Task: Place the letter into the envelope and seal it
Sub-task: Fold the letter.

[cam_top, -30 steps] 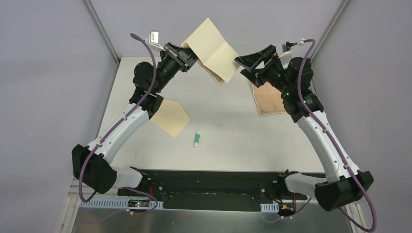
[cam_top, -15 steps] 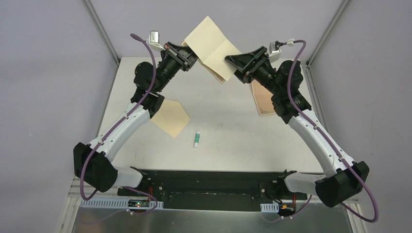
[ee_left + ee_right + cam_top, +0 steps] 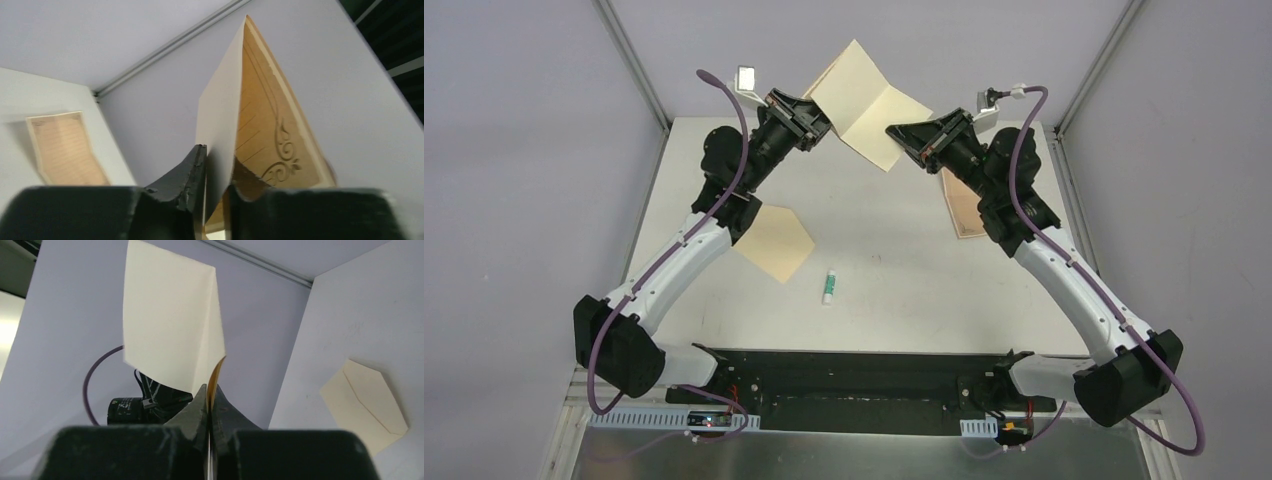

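1. The table (image 3: pixel 894 250) lies well below the letter (image 3: pixel 864 100), which hangs folded in the air; a slip would likely drop it anywhere.
2. The letter is pinched at one edge, with the left pincer (image 3: pixel 822 122) opening and the right pincer (image 3: pixel 896 133) clamped on it; pulling apart may tear it or open the fold.
3. The envelope (image 3: pixel 776 240) lies flat near the left arm, unheld; it could slide during insertion.
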Robot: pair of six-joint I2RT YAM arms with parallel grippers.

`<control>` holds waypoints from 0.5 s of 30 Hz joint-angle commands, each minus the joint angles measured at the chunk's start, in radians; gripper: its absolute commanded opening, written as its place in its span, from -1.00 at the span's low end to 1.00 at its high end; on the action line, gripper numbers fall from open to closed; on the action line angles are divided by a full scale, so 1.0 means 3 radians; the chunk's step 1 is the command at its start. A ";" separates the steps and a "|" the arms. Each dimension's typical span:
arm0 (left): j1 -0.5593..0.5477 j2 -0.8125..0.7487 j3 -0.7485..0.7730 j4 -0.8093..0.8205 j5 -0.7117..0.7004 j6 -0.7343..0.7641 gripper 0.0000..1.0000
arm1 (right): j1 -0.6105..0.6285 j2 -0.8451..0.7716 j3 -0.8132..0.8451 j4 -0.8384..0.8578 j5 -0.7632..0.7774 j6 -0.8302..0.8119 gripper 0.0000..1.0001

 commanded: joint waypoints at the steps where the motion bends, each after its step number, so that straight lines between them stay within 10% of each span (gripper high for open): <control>1: -0.0005 -0.0250 0.0055 -0.0378 0.0060 0.0478 -0.51 | 0.0000 -0.0149 0.0120 -0.0151 0.0189 -0.0306 -1.00; 6: 0.0148 -0.0479 0.0175 -0.0987 0.0175 0.0994 0.00 | -0.0049 -0.0249 0.0304 -0.0513 0.0140 -0.0751 -1.00; 15: 0.0741 -0.0769 0.0444 -0.1853 0.0675 0.1724 0.28 | -0.0112 -0.0311 0.0955 -0.1471 -0.0277 -0.1877 -1.00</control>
